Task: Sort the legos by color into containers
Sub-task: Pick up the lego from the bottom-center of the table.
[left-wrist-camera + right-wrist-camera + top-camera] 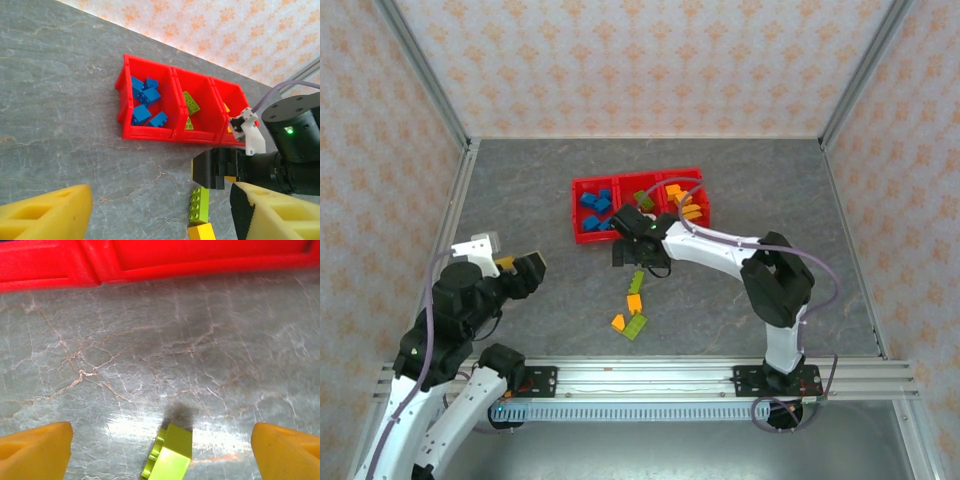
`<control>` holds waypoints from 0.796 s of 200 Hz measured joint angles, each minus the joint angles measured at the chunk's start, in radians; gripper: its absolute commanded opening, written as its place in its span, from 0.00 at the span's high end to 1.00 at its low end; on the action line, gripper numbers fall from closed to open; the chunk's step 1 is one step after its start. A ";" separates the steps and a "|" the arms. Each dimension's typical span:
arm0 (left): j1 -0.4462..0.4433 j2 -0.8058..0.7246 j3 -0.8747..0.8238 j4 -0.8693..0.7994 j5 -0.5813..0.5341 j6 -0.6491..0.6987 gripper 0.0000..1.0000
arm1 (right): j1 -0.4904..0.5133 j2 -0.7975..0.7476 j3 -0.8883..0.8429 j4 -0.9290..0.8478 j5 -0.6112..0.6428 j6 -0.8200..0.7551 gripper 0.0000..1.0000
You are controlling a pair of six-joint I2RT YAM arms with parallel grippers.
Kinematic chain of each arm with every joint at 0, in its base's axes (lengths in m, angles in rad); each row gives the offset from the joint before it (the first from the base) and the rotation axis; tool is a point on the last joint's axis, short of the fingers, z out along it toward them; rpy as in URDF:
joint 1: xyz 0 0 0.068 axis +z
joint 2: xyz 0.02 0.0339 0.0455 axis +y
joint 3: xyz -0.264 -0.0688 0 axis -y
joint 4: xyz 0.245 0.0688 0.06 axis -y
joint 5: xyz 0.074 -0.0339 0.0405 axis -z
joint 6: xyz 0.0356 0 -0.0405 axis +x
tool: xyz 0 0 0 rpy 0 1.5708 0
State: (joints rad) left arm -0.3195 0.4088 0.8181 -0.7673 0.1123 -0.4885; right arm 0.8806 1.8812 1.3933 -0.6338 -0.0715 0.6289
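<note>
Red containers [150,134], green lego [170,457]

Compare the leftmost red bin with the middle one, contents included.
The leftmost bin holds blue bricks; the middle bin holds green bricks. The leftmost bin has about five bricks, the middle bin two that I can see. The leftmost bin ends the row; the middle bin has a neighbour on each side. Both are red, open-topped and joined in one row.
</note>
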 measured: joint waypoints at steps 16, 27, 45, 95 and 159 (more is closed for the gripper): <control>0.000 0.018 -0.010 0.022 0.019 0.008 0.12 | 0.013 -0.004 -0.028 0.017 0.024 0.076 0.11; 0.000 0.029 -0.013 0.038 0.031 0.010 0.04 | 0.027 -0.003 -0.041 0.021 0.029 0.116 0.12; 0.000 0.046 -0.021 0.073 0.048 0.022 0.01 | 0.061 0.011 -0.048 0.034 0.029 0.167 0.17; 0.000 0.078 -0.056 0.135 0.083 0.027 0.01 | 0.107 0.092 -0.048 0.068 0.034 0.226 0.44; 0.000 0.085 -0.077 0.159 0.090 0.034 0.01 | 0.095 0.119 -0.026 0.066 0.098 0.158 0.75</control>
State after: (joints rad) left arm -0.3195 0.4934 0.7410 -0.6083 0.2024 -0.4541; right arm 0.9756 1.9999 1.3674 -0.5682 0.0261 0.7864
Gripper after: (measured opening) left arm 0.994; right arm 0.278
